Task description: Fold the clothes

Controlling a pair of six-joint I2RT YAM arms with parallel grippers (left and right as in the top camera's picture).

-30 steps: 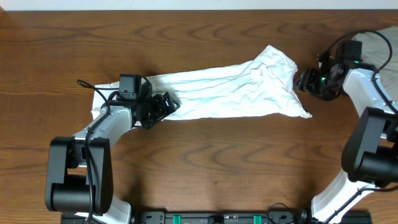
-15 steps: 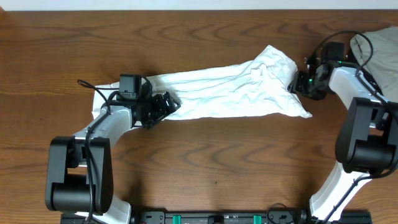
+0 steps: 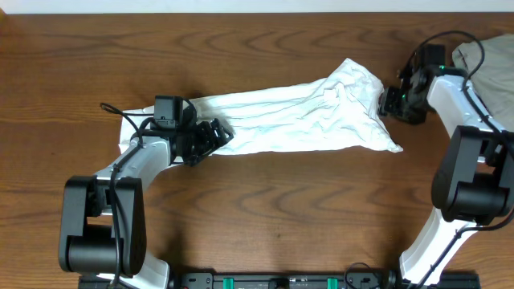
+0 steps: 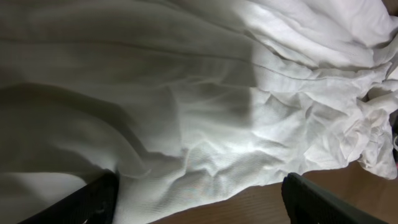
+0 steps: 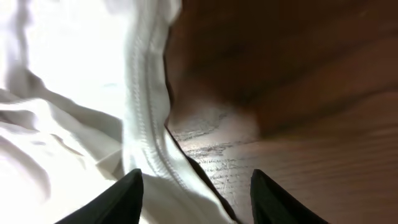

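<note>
The shirt (image 3: 297,120) lies bunched across mid-frame on the table (image 3: 265,217), its left end hidden under the released left end effector (image 3: 210,136). The right end effector (image 3: 389,103), fingers apart astride the hem, has turned slightly since a second ago.

One white T-shirt (image 3: 297,120), two pincers (image 3: 215,135) (image 3: 387,103), one garment heap (image 3: 487,58)

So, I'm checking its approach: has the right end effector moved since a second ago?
Yes. The right end effector has turned slightly, staying at about the same spot by the T-shirt's right edge; the T-shirt lies unchanged.
</note>
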